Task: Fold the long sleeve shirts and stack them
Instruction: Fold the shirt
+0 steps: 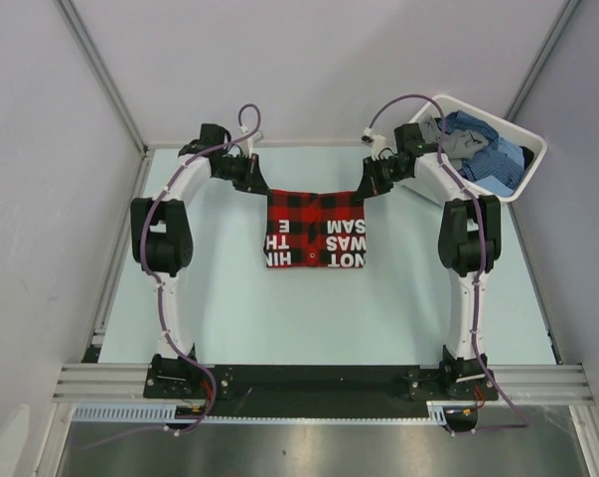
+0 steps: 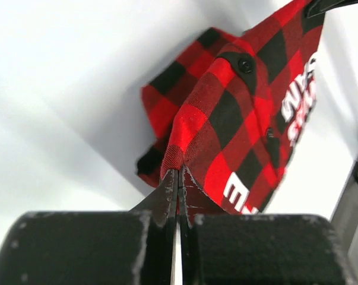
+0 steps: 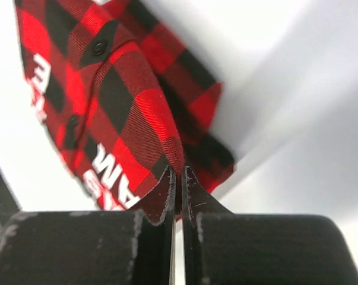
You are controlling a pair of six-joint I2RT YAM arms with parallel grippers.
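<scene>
Two arms stood on a black rail (image 1: 319, 378) at 6 o'clock of the table (image 1: 220, 308), the left one on the 9 o'clock side and the right one on the 3 o'clock side. Both reached away over the pale surface.

Table centre: red-and-black check shirt (image 1: 314, 229), folded to a rough rectangle. White lettering (image 1: 319, 250) ran along its near edge and read upside down from overhead.

Shirt's far edge, 11 o'clock corner: left gripper (image 1: 260, 185). In the left wrist view its fingertips (image 2: 168, 190) were pressed together on a ridge of the check cloth, with only the fabric between them. From the pinch the cloth ran off toward 1 o'clock in that view and carried a black button (image 2: 245, 64). A shadow lay on the table beneath the cloth.

Shirt's far edge, 1 o'clock corner: right gripper (image 1: 367, 187), set like a mirror of the other. In the right wrist view its fingertips (image 3: 165, 190) were likewise closed tight on a fold of the same shirt. There the cloth led away toward 11 o'clock.

The two pinched corners were clear of the table.

Farthest out, at about 1 o'clock of the table: white tub (image 1: 533, 164), sitting askew. A bunched blue check shirt (image 1: 493, 159) lay in it, with grey cloth (image 1: 456, 144) beside that. The right arm's forward end was just beside the tub's near-left wall.
</scene>
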